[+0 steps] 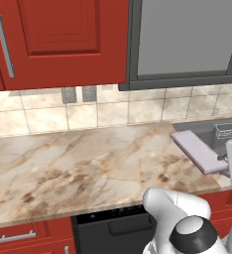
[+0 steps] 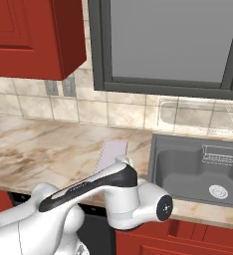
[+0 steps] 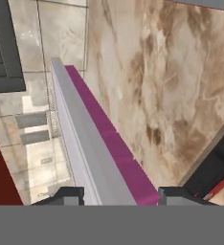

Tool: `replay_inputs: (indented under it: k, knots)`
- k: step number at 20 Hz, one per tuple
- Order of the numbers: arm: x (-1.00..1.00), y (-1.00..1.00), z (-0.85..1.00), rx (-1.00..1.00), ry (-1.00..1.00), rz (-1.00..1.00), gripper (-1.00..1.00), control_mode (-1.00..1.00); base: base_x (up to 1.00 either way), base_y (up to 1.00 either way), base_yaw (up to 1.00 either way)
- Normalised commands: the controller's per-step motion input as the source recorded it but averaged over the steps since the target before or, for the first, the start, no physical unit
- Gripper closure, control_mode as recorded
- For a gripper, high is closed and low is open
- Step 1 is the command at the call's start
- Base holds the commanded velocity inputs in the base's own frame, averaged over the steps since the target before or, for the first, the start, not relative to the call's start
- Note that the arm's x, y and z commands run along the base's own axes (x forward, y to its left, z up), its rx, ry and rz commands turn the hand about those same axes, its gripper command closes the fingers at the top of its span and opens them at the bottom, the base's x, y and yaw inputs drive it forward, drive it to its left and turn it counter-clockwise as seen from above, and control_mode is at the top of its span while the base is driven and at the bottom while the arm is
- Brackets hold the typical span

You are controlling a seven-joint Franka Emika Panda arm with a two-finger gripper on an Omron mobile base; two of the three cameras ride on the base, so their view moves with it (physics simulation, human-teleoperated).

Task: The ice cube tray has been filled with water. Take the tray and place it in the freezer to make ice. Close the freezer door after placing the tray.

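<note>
- Claw: narrowed onto the tray, one dark fingertip on each long face. Tray sits edge-on between them and runs away from the hand.
- Grip looks clenched on the tray; actual pad contact is cut off at the frame bottom.
- Hand view: tray shows a pale grey edge with a magenta face beside it.
- Left base view: tray is a pale lavender slab at the right end of the worktop, near end at the white hand at the frame's right edge, far end pointing toward the backsplash.
- That view: tray lies along the sink rim. Can't tell whether it rests on the worktop or is lifted clear.
- Right base view: tray pokes out just past the arm's forearm, just left of the sink edge. Lower part is hidden by the arm.
- Edges: worktop front lip is close under the hand; dark dishwasher and red drawers below it.
- Open room: bare marble to the tray's left, wide and unobstructed in both base views.
- Sink basin to the right, with a wire rack toward its back.
- Beyond: tiled backsplash with two outlets.
- Overhead: red cupboards and a dark-framed grey window.
</note>
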Motion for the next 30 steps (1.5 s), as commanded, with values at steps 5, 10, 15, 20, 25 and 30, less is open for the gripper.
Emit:
replay_inputs:
  k: [5,10,15,20,25,30]
  knots:
    - [-0.33,0.17,0.61,0.00,-0.18,0.00,1.00,-1.00,0.00,0.00,0.00]
    - [-0.25,0.28,0.44,0.00,-0.12,0.00,1.00,-1.00,0.00,0.00,0.00]
    - [-0.07,0.33,0.27,0.00,-0.01,0.00,1.00,-1.00,0.00,0.00,0.00]
    - [0.00,0.32,0.16,0.00,0.00,0.01,1.00,-1.00,0.00,0.00,0.00]
    - [0.00,0.40,0.05,0.00,0.00,0.04,1.00,-1.00,0.00,0.00,0.00]
    - [0.00,0.33,0.00,0.00,0.00,0.09,1.00,-1.00,0.00,0.00,0.00]
